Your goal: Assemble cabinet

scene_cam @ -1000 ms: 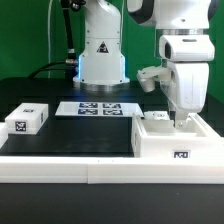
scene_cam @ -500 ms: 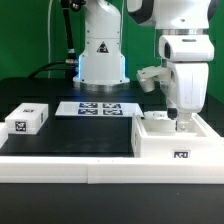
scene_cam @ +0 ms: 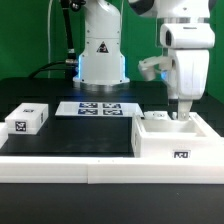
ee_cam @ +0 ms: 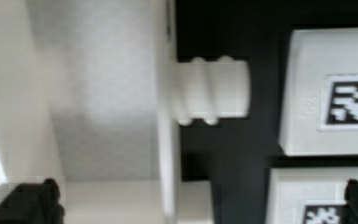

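Gripper point(scene_cam: 182, 114) fingers spread open above cabinet point(scene_cam: 160, 146), exterior view's right, block point(scene_cam: 27, 120) far left, marker board point(scene_cam: 98, 108) between, ribbed peg point(ee_cam: 211, 92) visible in wrist view only.

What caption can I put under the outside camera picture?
Robot gripper hovers over the white cabinet body, small tagged block lying apart.

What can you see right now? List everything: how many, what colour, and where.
box: one, white, tag on its front, at the exterior view's right, against the rail.
block: one, white, tag on top, at the exterior view's left.
small part: one, white, at the box's far rim; shape unclear.
marker board: one, white, several tags, flat before the robot base.
rail: one, white, along the table's near edge.
table: one, black.
robot base: one, white, triangle sticker, at the back.
gripper: one, on the white arm, open, over the box.
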